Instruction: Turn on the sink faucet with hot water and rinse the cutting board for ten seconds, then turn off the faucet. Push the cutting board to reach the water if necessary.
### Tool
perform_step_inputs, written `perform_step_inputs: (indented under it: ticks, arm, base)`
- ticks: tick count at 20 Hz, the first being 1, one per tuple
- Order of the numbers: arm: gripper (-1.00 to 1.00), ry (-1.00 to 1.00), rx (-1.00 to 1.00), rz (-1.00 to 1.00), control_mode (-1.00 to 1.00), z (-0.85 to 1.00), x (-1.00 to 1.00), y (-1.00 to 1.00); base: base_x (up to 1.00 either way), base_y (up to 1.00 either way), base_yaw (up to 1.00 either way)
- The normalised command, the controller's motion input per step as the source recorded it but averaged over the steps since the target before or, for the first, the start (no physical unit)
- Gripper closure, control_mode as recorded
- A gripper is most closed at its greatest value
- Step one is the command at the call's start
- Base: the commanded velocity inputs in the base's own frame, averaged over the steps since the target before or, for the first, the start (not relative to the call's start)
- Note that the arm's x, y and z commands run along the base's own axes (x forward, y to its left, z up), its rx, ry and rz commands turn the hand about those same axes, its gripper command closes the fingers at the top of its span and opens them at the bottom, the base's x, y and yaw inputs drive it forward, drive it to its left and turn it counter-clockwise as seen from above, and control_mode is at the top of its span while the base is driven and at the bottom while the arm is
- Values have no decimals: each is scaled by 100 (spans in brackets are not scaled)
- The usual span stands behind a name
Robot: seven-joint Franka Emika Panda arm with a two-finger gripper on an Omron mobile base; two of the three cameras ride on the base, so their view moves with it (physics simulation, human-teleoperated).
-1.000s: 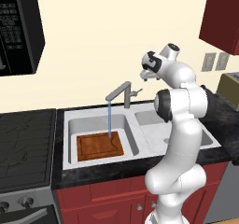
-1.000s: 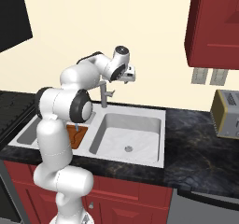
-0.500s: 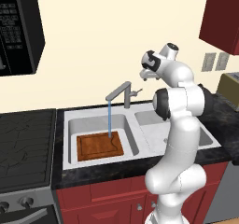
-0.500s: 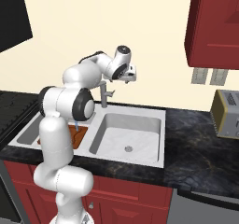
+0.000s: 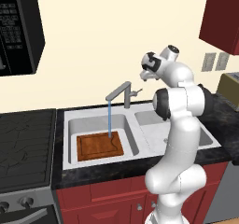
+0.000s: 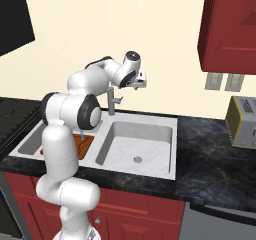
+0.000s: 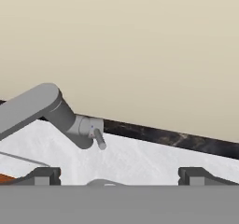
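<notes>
Left base view: my hand [image 5: 145, 73] hovers empty, fingers apart, above the sink faucet [image 5: 119, 93], ready for its lever, while water [image 5: 109, 119] rinses the cutting board [image 5: 99, 146] lying in the sink [image 5: 135, 118].

Open air around faucet lever [image 7: 99, 139]; spout [image 5: 117, 90] overhangs board [image 5: 99, 146]

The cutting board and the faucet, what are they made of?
The cutting board looks like wood: flat reddish-brown, with a darker groove near its edge. The faucet looks like brushed metal: dull grey, no bright shine. It is a rendered scene, so both are guesses.
</notes>
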Motion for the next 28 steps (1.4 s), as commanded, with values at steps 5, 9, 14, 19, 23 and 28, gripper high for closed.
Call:
perform_step_inputs:
  ticks: [5,9,14,19,23,28]
  arm:
    - [-100,-8,0,0,-100,-15,0,0]
    - [-100,-7,0,0,-100,-22,0,0]
    - [-100,-2,0,0,-100,-28,0,0]
    - [-100,0,0,0,-100,-23,9,0]
    - [-100,0,1,0,-100,-11,21,0]
    - [-100,0,5,0,-100,0,21,0]
  base:
    - [0,0,0]
    - [0,0,0]
    - [0,0,0]
    - [0,0,0]
    - [0,0,0]
    - [0,0,0]
